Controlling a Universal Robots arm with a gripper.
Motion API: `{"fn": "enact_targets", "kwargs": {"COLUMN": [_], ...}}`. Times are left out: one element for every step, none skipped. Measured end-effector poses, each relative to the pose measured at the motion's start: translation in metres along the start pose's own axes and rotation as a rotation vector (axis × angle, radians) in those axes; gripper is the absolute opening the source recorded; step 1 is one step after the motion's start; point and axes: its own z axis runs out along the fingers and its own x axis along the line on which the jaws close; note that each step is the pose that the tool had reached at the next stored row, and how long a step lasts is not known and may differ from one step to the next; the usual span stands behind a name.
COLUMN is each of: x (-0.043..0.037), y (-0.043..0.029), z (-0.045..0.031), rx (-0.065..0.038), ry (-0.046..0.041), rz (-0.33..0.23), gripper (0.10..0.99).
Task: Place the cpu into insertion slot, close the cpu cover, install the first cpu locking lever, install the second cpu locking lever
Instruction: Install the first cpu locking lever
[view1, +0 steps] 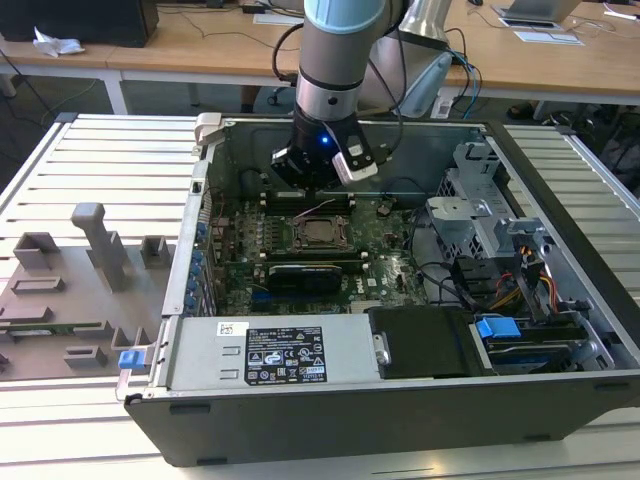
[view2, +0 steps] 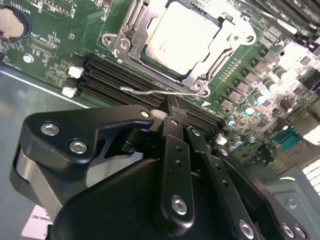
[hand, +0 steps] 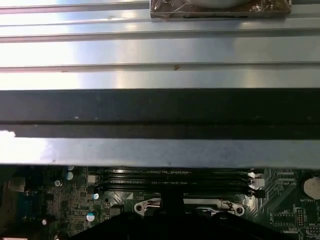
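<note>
The cpu (view2: 182, 35), silvery-grey, lies in the insertion slot (view2: 131, 27) on the green motherboard. The cpu cover (view2: 220, 47) is down flat around it. A thin wire locking lever (view2: 145, 92) runs along the socket's side next to the long black memory slots (view2: 107, 80). My gripper (view2: 169, 111) is shut, its black fingers pressed together. Its tip sits right at this lever; I cannot tell whether they touch. In the exterior view the gripper (view1: 316, 188) hangs inside the open computer case, just behind the socket (view1: 320, 233). The first wrist view has the socket's frame (hand: 150, 204) beyond the fingers.
The case's metal walls (view1: 330, 125) enclose the board. A black card (view1: 305, 275) lies in front of the socket and a drive cage with cables (view1: 480, 230) stands on the exterior view's right. Grey fixtures (view1: 100, 245) stand on the slatted table on the exterior view's left.
</note>
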Motion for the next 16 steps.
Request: {"fn": "enact_targets", "kwargs": {"x": [-0.0004,-0.0011,-0.0026,-0.0035,-0.0044,-0.0051,-0.0064,-0.0082,-0.0098,-0.0110,-0.0124,-0.0139,-0.0150,-0.0167,-0.0180,-0.0202], "y": [-0.0001,0.0000,0.0002,0.0003,0.0004,0.0006,0.0007,0.0009,0.0010,0.0010,0.0009,0.0008,0.0007,0.0005,0.0004,0.0002], "z": [0.0004,0.0007,0.0013,0.0017,0.0021,0.0025,0.0030,0.0038,0.0047,0.0054,0.0061,0.0068,0.0074,0.0084,0.0092,0.0102], "rx": [0.000,0.001,0.000,0.000,0.000,0.000,0.000,0.000,0.000,0.000,0.001,0.000,0.000,0.000,0.000,0.000], "ry": [0.0007,0.0009,0.0010,0.0009,0.0009,0.0009,0.0009,0.0010,0.0010,0.0011,0.0013,0.0014,0.0015,0.0017,0.0019,0.0021], "rz": [-0.006,-0.007,-0.007,-0.007,-0.007,-0.007,-0.007,-0.007,-0.007,-0.007,-0.007,-0.007,-0.007,-0.007,-0.007,-0.007], "gripper": [0.106,0.106,0.106,0.106,0.106,0.106,0.106,0.106,0.106,0.106,0.106,0.106,0.106,0.106,0.106,0.106]}}
